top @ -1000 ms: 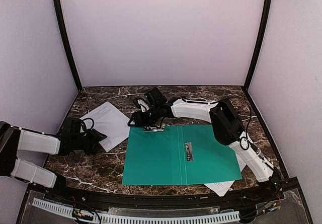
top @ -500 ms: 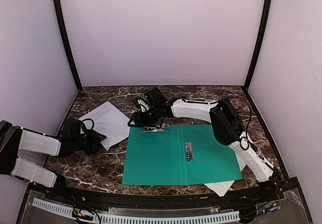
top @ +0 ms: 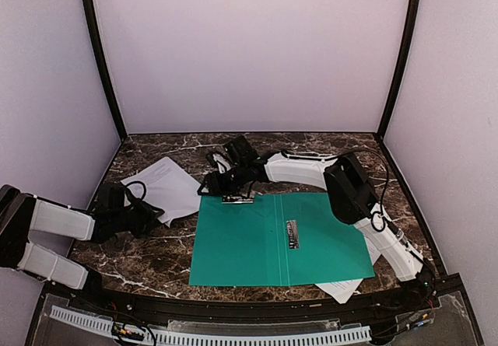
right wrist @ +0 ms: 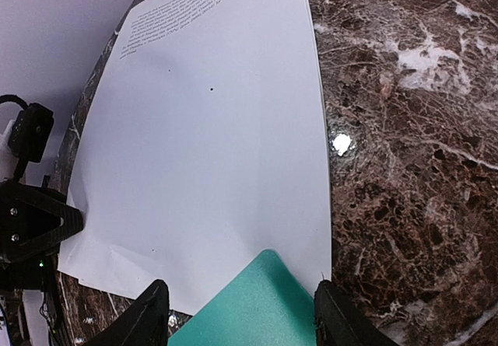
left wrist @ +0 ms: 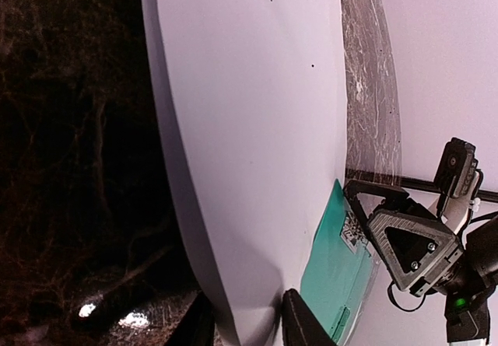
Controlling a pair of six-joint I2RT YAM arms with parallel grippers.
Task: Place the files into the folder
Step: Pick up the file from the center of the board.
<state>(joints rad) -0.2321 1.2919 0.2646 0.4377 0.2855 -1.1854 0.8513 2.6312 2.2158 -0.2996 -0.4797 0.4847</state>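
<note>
The teal-green folder [top: 280,237] lies open and flat in the middle of the table, its metal clip [top: 292,233] on the spine. One file [top: 167,186] lies to its left. My left gripper [top: 156,218] is low at that sheet's near corner. In the left wrist view the file [left wrist: 249,128] bulges between the narrowed, still parted fingers of the left gripper [left wrist: 245,326]. My right gripper [top: 220,183] stands open at the folder's far left corner, and that folder corner [right wrist: 264,307] lies flat between its fingers. A second file [top: 342,288] pokes out from under the folder's right side.
The marble table [top: 311,148] is walled in by pale panels on three sides. A small metal binder clip [top: 237,199] rests at the folder's far edge. Both arms stretch low across the table, and the right arm [top: 350,190] passes over the folder's far right corner.
My left gripper's fingers have narrowed around the file's near corner, and the sheet there has buckled and shifted slightly. The right arm and the folder have not moved.
</note>
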